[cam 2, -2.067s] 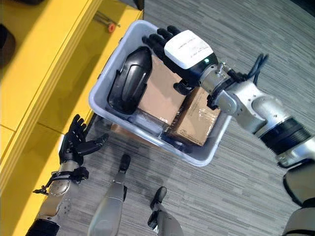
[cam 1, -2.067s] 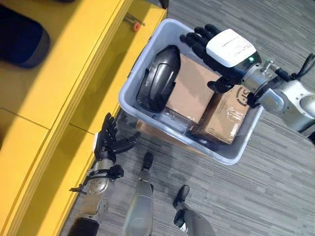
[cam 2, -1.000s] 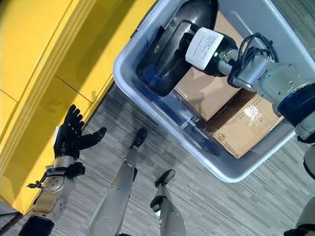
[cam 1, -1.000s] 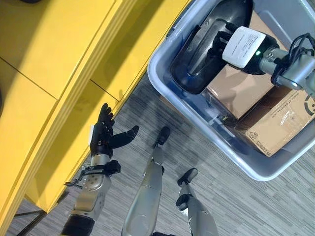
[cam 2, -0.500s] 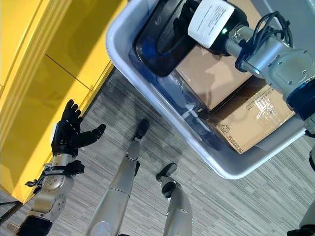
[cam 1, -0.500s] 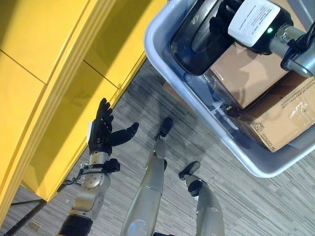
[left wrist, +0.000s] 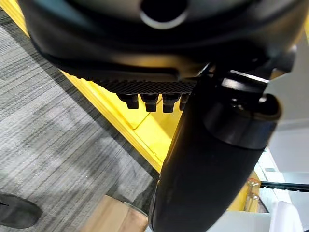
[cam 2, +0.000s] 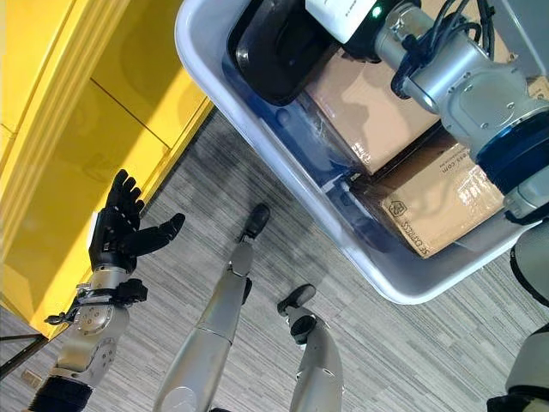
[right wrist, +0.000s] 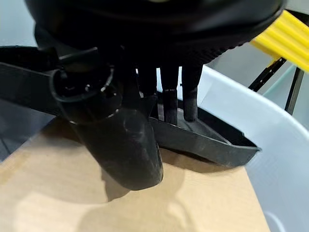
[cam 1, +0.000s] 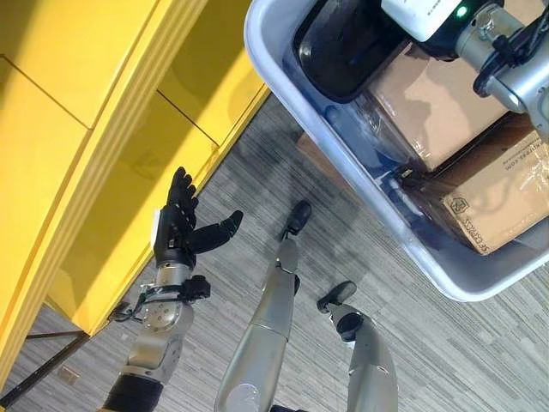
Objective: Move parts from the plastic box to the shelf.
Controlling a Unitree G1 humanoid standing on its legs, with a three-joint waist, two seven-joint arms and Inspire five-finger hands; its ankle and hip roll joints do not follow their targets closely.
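Note:
The grey plastic box (cam 1: 467, 287) stands at the upper right. In it a black moulded part (cam 1: 339, 51) lies beside two cardboard boxes (cam 1: 437, 103) (cam 1: 502, 193). My right hand (cam 1: 425, 10) is down on the black part; in the right wrist view the hand (right wrist: 145, 29) reaches over the part's rim (right wrist: 207, 142), above the cardboard (right wrist: 145, 208). Whether it grips the part is hidden. My left hand (cam 1: 176, 236) hangs open and holds nothing, low beside the yellow shelf (cam 1: 86, 129).
The yellow shelf runs along the whole left side, its front close to my left hand. A wooden block (cam 1: 313, 146) shows under the box. Grey carpet floor (cam 1: 446, 360) lies between shelf and box.
The camera has tilted, so box and shelf sit higher in the picture. My right hand went from above the box down onto the black part. The left hand moved but stayed open.

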